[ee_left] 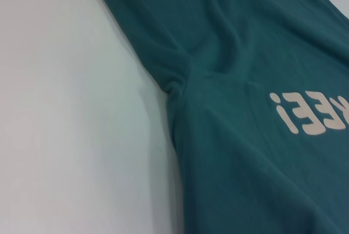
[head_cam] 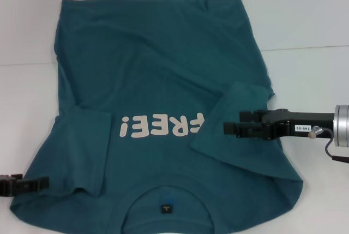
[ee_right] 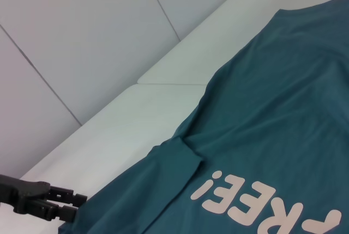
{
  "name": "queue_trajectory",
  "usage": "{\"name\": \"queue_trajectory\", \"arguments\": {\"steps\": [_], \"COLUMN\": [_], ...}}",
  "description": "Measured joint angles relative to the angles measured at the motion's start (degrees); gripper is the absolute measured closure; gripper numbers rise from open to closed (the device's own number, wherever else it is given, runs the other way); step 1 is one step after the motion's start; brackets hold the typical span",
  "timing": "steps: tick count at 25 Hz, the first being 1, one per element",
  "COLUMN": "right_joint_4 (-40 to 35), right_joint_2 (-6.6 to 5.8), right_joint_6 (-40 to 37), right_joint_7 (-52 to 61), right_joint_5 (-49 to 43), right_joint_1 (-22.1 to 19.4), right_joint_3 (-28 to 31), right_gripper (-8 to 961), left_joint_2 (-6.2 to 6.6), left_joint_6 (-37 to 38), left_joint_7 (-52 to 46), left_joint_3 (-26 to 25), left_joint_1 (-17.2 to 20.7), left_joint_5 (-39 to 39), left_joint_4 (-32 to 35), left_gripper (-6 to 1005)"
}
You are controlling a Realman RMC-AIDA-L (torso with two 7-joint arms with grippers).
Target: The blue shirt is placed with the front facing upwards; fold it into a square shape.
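Right gripper (head_cam: 232, 129): it hovers over the right sleeve (head_cam: 234, 127), which lies folded inward and covers the first letter of the "FREE!" lettering (head_cam: 161, 125). Its two dark fingers lie one above the other with a wide gap, and they pinch no cloth.

Left gripper (head_cam: 43, 184): it sits low at the left shoulder edge, beside the left sleeve (head_cam: 87, 152); only its tip shows and its fingers cannot be judged (the right wrist view shows it at the shirt's outer edge).

The blue shirt (head_cam: 163, 70) lies front up on the white counter (head_cam: 305, 21), collar (head_cam: 166, 204) nearest the robot and hem at the far side.

Judgement: the step in hand appears to be tucking the sleeves in. To do it well, lay the right sleeve flat, its fold line parallel to the side seam, and smooth the crease.

Edges: the right flank is rumpled near the armpit, and the left armpit is bunched. Bare counter lies on both sides and beyond the hem; near the robot the shirt runs out of view.
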Motion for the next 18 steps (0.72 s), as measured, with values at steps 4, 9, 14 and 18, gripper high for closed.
{"name": "queue_trajectory", "arguments": {"steps": [4, 9, 14, 18], "right_joint_4": [0.0, 0.0, 0.0, 0.0], "right_joint_2": [0.02, 0.03, 0.11, 0.12], "right_joint_6": [0.0, 0.0, 0.0, 0.0], "right_joint_7": [0.1, 0.2, 0.2, 0.2], "right_joint_5": [0.0, 0.0, 0.0, 0.0], "right_joint_1": [0.0, 0.0, 0.0, 0.0], "right_joint_3": [0.0, 0.0, 0.0, 0.0], "right_gripper": [34, 35, 35, 35], "left_joint_2": [0.0, 0.0, 0.25, 0.38], "left_joint_6": [1.0, 3.8, 7.3, 9.5], "left_joint_7": [-0.1, 0.0, 0.0, -0.1], "left_joint_3": [0.7, 0.8, 0.7, 0.8], "left_joint_1": [-0.1, -0.6, -1.5, -2.2], "left_joint_5": [0.8, 0.7, 0.1, 0.1], "left_joint_4": [0.0, 0.0, 0.2, 0.3], "left_gripper": [112, 112, 112, 112]}}
